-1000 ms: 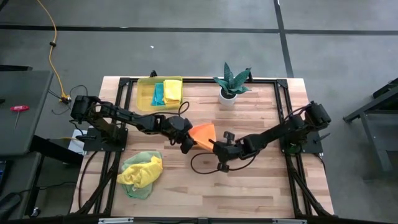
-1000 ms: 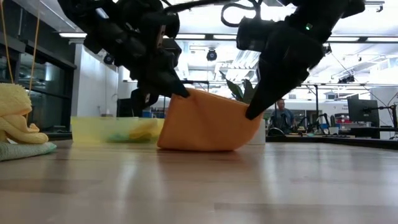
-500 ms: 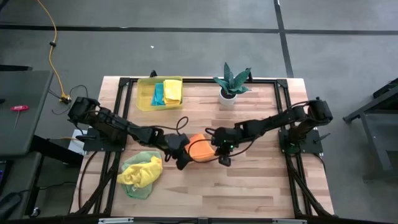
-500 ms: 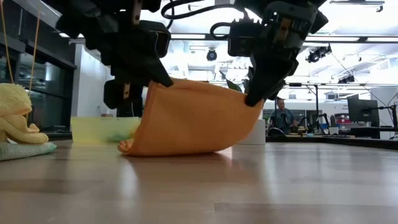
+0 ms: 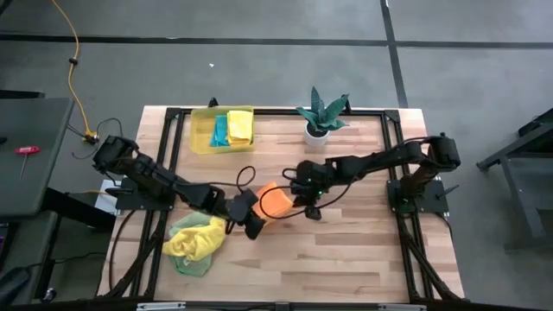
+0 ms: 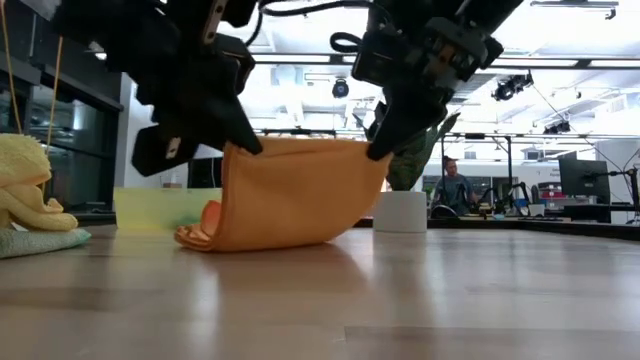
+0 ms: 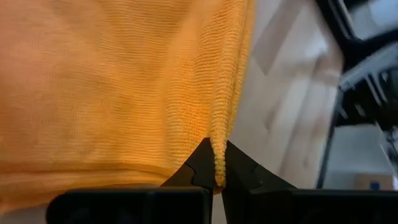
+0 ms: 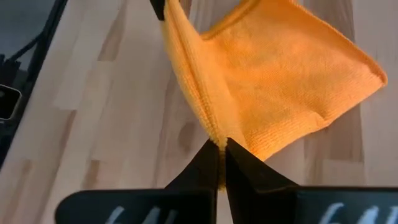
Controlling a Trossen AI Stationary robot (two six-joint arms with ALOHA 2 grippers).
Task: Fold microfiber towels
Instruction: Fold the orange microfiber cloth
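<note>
Both jaws pinching orange towel (image 6: 290, 195) corners, lifted, lower fold touching table (image 6: 420, 290)

Towel heap (image 5: 195, 242) beside left claw (image 5: 252, 226)

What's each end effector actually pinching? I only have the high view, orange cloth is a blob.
Observer: The left end effector is shut on a doubled edge of the orange microfiber towel; the left wrist view shows the hem pinched between its tips.
Operator: And the right one?
Observer: The right end effector is shut on another folded edge of it, seen in the right wrist view.
Operator: Is the towel off the table?
Observer: Not fully. In the low view it hangs between both grips and its lower fold rests on the wooden table.
</note>
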